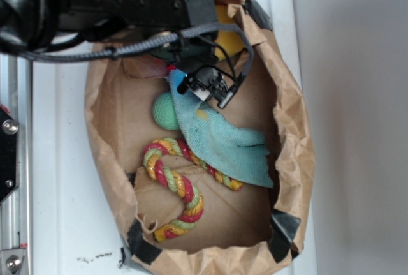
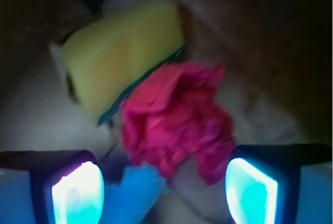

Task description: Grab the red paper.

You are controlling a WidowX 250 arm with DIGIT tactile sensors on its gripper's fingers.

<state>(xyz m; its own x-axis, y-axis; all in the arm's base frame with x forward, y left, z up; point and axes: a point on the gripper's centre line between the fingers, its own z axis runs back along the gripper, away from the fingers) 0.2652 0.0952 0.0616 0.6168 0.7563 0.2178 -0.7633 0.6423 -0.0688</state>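
The red paper (image 2: pixel 177 120) is a ruffled bright red wad in the middle of the wrist view, lying on the brown bag floor just ahead of my gripper (image 2: pixel 164 193). The gripper is open, its two glowing pads (image 2: pixel 78 193) wide apart, with nothing between them but the tip of a blue cloth (image 2: pixel 132 193). The wad's lower edge reaches toward the gap, nearer the right pad. A yellow sponge (image 2: pixel 125 52) touches the wad's far left side. In the exterior view my arm (image 1: pixel 127 0) covers the red paper.
Everything sits inside a brown paper bag (image 1: pixel 102 160) with raised crumpled walls. A green ball (image 1: pixel 166 110), a blue-green cloth (image 1: pixel 229 144) and a red-yellow-green rope toy (image 1: pixel 178 185) lie in it. The sponge (image 1: pixel 228 39) peeks out by the bag's top wall.
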